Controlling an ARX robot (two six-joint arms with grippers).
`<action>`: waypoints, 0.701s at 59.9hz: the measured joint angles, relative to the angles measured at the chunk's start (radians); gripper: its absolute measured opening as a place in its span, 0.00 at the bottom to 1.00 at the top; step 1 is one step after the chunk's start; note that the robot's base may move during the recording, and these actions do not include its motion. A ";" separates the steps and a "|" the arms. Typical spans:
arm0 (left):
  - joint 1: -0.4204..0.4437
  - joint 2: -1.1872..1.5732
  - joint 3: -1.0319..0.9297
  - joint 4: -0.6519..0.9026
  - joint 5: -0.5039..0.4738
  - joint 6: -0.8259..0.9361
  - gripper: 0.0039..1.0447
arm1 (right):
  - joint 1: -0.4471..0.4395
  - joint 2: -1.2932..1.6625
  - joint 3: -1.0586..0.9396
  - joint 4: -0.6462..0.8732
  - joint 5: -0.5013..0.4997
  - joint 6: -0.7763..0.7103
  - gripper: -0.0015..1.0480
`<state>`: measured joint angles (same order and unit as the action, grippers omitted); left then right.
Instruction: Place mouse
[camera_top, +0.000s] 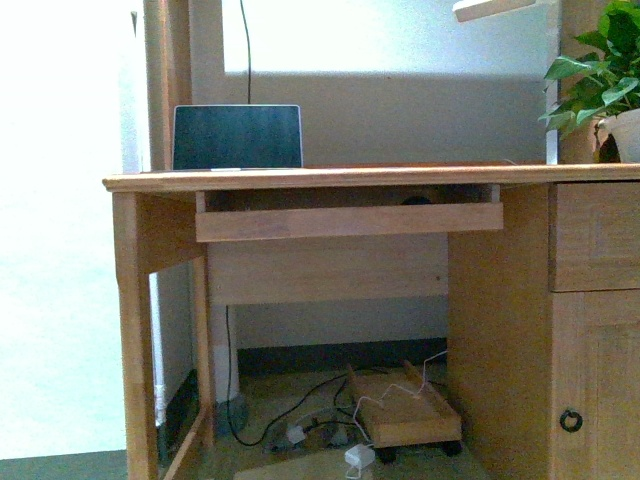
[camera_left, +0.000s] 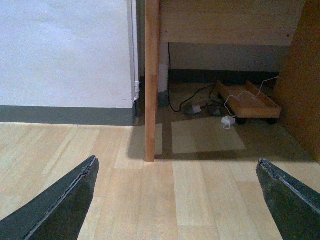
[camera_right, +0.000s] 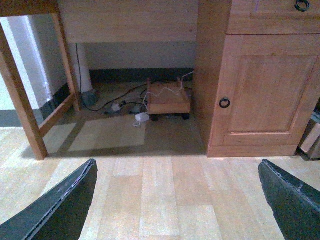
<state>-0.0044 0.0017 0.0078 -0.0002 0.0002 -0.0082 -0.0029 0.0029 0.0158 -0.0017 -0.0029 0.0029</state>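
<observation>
Mouse (camera_top: 416, 200), as far as you can tell, is the dark hump behind the pull-out tray's (camera_top: 349, 221) front edge, at 4 o'clock from the laptop (camera_top: 237, 137). Your left gripper (camera_left: 177, 160) and right gripper (camera_right: 177, 161) are spread wide, empty, over open floor (camera_left: 200, 200).

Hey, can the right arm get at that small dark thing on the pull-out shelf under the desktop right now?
Probably not directly. The dark thing, likely the mouse, sits in the narrow slot between desktop and shelf rail, barely showing. The right gripper is open, aimed at the floor.
</observation>
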 joint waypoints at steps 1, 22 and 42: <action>0.000 0.000 0.000 0.000 0.000 0.000 0.93 | 0.000 0.000 0.000 0.000 0.000 0.000 0.93; 0.000 0.000 0.000 0.000 0.000 0.000 0.93 | 0.000 0.000 0.000 0.000 0.000 0.000 0.93; 0.000 0.000 0.000 0.000 0.000 0.000 0.93 | 0.000 0.000 0.000 0.000 0.001 0.000 0.93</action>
<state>-0.0044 0.0017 0.0078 -0.0002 0.0002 -0.0082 -0.0029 0.0029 0.0158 -0.0017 -0.0017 0.0029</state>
